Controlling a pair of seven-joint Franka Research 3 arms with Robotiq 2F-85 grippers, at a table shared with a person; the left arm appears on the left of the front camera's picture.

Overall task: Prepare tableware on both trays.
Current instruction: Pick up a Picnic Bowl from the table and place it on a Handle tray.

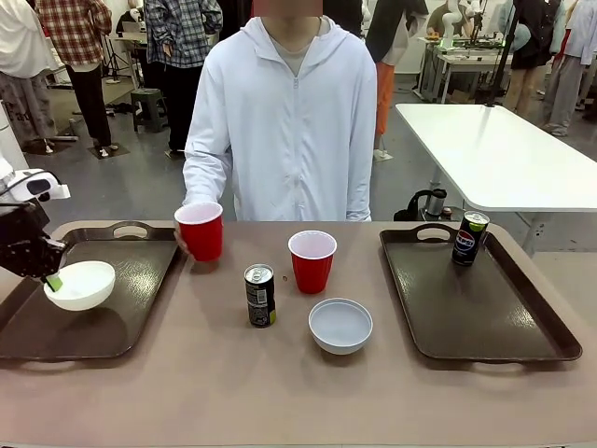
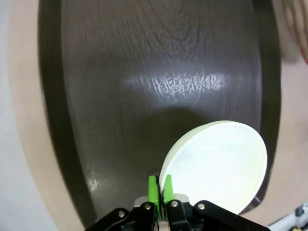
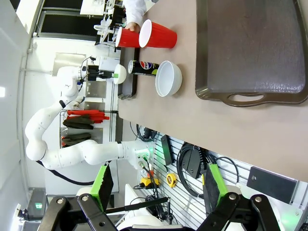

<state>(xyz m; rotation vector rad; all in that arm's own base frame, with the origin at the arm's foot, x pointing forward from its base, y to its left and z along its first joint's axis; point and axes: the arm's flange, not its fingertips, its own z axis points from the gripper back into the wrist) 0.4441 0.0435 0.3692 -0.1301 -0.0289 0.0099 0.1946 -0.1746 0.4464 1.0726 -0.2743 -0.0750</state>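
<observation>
Bowl, pinched at its left rim by the left gripper, hangs tilted over the left tray, whose floor lies straight below, so a short lowering likely follows.

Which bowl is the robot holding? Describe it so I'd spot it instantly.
On the table, find the left dark brown tray. Over it is a whitish bowl, pinched at its rim by the robot's left hand; the other bowl sits free in the middle.
</observation>
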